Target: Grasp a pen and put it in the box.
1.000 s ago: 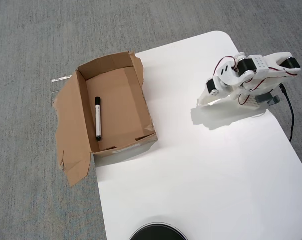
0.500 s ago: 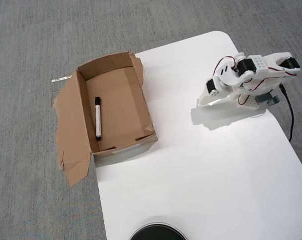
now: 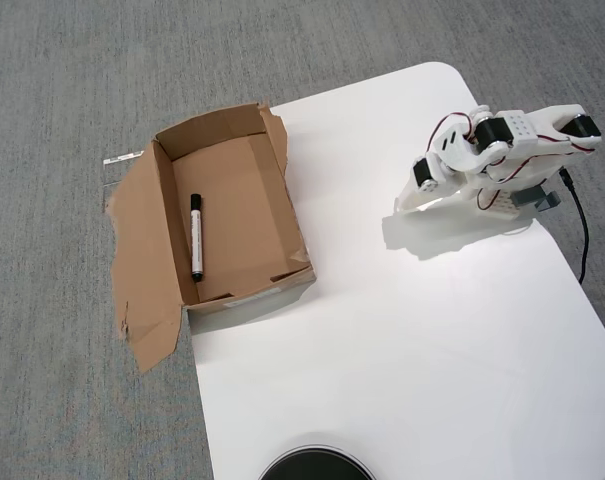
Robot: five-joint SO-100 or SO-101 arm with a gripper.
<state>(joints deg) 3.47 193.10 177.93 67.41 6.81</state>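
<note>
Inside the box [image 3: 232, 215], near its left wall in the overhead view, one pen [image 3: 196, 236] lay flat on the cardboard floor, its black cap toward the top of the frame and its small dark tip toward the bottom. One pen, one box and one arm were visible. The pen ran roughly parallel to the box's long left wall, just beside it, with the wider stretch of bare floor on its right. The box was open at the top, its rims torn and ragged, and a wide flap [image 3: 142, 270] was folded outward to the left, spreading over the grey carpet [image 3: 52, 90]. The box sat at the left edge of the white table [image 3: 402, 320], partly overhanging toward the carpet. Broad bare tabletop separated the box from the white arm [image 3: 502, 155], which was folded up at the table's upper right, well apart from both box and pen. Its gripper [image 3: 412, 200] pointed down and left toward the table surface and held nothing; whether its jaws were parted or closed could not be told from this angle. A black cable [image 3: 580, 230] trailed off the table's right edge, and a dark round object [image 3: 315, 466] cut into the bottom of the frame.
</note>
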